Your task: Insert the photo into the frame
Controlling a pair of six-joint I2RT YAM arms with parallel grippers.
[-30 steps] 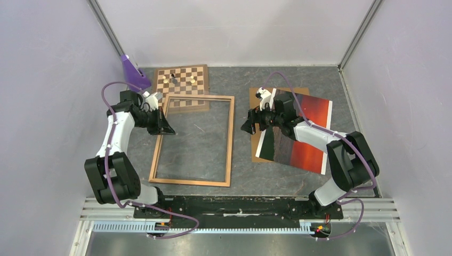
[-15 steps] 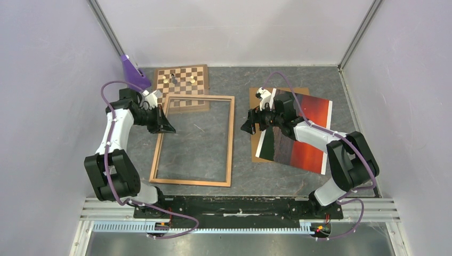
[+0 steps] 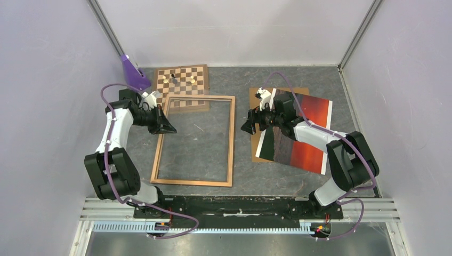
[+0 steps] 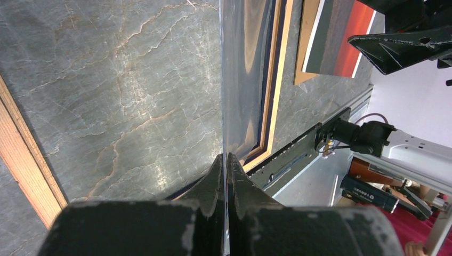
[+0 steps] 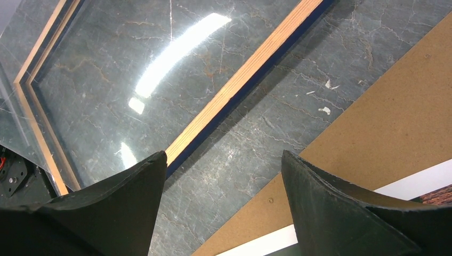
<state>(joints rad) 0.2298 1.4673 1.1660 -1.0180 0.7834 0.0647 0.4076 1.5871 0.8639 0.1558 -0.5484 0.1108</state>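
Face up on the brown backing board (image 3: 254, 150), at the right side of the table (image 3: 234, 80): the photo (image 3: 309, 154). Long axis running from far to near, with the far end leaning a little to the right. Dark sea along the left long edge, red-orange sky toward the right, white strips along the two long edges. Hanging past the board on the right, leaving a bare band of board along the left.

Just left of the middle of the photo's left edge, above the board's left edge: the right gripper (image 3: 248, 128), spread wide and clasping nothing. Apart from the print, with the white edge strip (image 5: 433, 172) showing under the right finger in the wrist view.

Well to the left, across a band of bare table: the frame (image 3: 231, 140), flat, wood side up, long axis also far to near.

Near the middle of the frame's left rail: the left gripper (image 3: 167, 127), clenched on the edge of a clear pane (image 4: 241, 80). Pane tilted up from the frame at that side, bright glare on it in the right wrist view.

Beyond the frame's far rail: the chessboard (image 3: 181, 80), partly under that rail.
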